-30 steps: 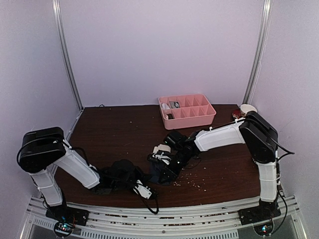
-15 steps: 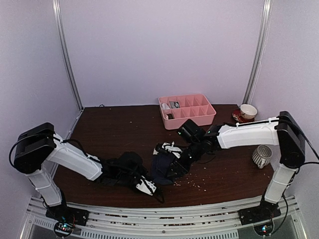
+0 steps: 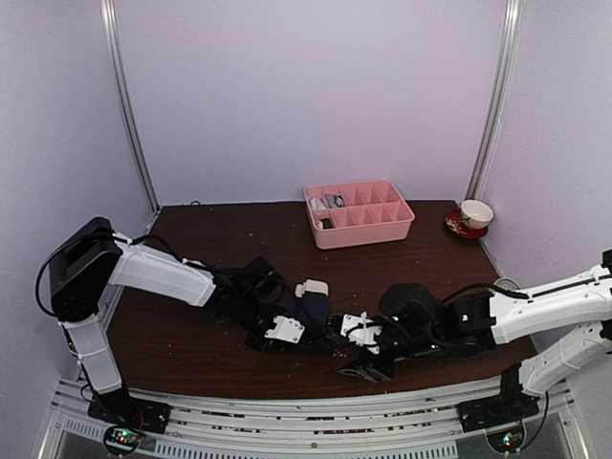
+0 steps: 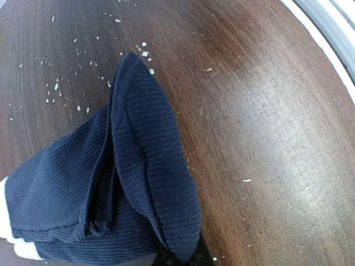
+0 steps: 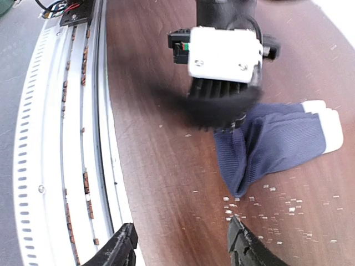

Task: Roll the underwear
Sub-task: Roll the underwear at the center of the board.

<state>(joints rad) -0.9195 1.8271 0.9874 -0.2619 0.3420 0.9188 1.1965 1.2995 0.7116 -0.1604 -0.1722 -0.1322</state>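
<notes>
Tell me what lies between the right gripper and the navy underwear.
Only bare tabletop dotted with white crumbs separates the right gripper from the navy underwear; the right wrist view shows it.

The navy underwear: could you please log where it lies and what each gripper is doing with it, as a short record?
navy underwear: bunched on the table, cream waistband at one end
left gripper: shut on the cloth's edge
right gripper: open, empty, apart from the cloth
pink tray: at the back, away from both grippers
</notes>
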